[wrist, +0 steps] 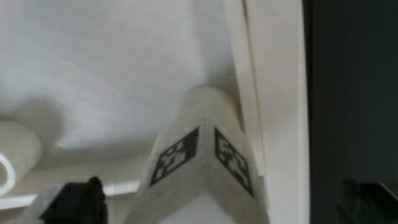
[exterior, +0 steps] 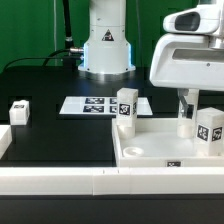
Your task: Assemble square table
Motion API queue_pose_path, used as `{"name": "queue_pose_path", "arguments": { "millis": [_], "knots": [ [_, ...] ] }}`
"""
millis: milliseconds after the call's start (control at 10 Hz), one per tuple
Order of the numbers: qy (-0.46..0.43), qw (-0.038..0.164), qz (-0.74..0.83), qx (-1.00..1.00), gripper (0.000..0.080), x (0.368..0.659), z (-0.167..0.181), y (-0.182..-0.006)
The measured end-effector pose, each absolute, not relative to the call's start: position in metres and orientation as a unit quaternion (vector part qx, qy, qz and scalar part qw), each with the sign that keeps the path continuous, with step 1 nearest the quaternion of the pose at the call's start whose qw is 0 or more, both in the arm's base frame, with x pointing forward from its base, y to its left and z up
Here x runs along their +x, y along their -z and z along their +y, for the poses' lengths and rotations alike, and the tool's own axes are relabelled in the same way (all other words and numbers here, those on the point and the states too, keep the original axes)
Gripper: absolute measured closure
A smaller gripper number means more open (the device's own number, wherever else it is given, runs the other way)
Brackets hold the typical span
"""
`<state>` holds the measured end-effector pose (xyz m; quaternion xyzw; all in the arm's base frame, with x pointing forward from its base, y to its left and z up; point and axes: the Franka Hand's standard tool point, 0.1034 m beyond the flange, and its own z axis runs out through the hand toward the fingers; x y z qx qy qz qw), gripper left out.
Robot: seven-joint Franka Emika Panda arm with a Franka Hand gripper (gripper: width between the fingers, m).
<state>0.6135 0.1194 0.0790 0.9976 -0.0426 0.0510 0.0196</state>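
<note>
At the worktop (exterior: pixel 60 135) corner on the exterior view's right, against the border rail (exterior: pixel 60 182), lies the tabletop (exterior: pixel 150 158), a white tray with its raised rim turned up. Inside it, close against the rim, sits a leg (wrist: pixel 199 150), two tagged faces toward my wrist camera. The hand (wrist: pixel 222 200) hangs over this leg with its fingers (wrist: pixel 80 200) spread wide, one on either side. It grips nothing, and I see no contact.

A second leg (exterior: pixel 208 130) stands upright toward the tray's right side. A third leg (exterior: pixel 125 105) stands just beside the rim, on the side away from the rail. A fourth leg (exterior: pixel 18 110) lies on its side well apart, near the worktop edge on the exterior view's left. The marker board (exterior: pixel 95 104) lies mid-worktop, beyond the tray.

Handling, as I judge it: all parts are stiff moulded plastic, light and smooth, so liable to slip or twist under a weak pinch. I would take the leg across two flat opposite faces, near mid-length. The rim beside it leaves little room for one finger. The tabletop looks too broad to span, so its rim is the only hold.
</note>
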Motion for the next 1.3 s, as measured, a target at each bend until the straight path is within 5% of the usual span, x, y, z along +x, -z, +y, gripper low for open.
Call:
{"name": "queue_pose_path", "arguments": {
  "millis": [600, 700, 800, 900, 1300],
  "knots": [
    [-0.05, 0.032, 0.09, 0.994, 0.0198, 0.6156, 0.1139, -0.0807],
    [-0.049, 0.032, 0.087, 0.994, 0.0372, 0.6155, 0.1139, -0.0804],
    [-0.049, 0.032, 0.087, 0.994, 0.0372, 0.6156, 0.1138, -0.0804],
    [-0.05, 0.032, 0.083, 0.995, 0.0513, 0.6156, 0.1138, -0.0804],
    [-0.052, 0.021, -0.036, 0.998, 0.0513, 0.616, 0.1106, -0.0803]
  ]
}}
